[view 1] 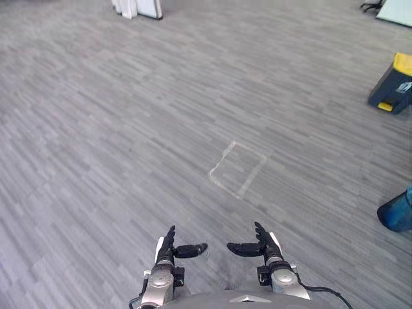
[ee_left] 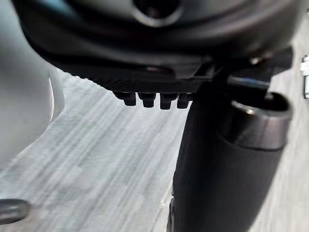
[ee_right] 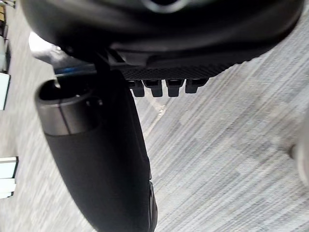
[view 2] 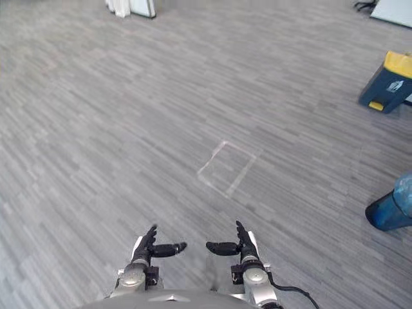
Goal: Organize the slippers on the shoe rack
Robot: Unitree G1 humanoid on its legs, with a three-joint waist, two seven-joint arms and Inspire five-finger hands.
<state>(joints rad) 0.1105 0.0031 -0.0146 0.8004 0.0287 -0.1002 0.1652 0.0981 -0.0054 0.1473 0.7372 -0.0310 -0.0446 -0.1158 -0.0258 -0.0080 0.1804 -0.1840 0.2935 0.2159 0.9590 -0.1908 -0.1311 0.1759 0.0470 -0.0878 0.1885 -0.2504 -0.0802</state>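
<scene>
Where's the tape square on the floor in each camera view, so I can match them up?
Left eye view: tape square just right of centre.
Right eye view: near centre.
Right wrist view: a pale streak on the floor may be its edge.
Left wrist view: cannot tell.
Shared landmark: yellow-topped box, upper right in both eye views.

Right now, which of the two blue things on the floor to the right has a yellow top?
The farther one, the dark blue object, by the right edge in the head views. The nearer blue object shows no yellow.
</scene>
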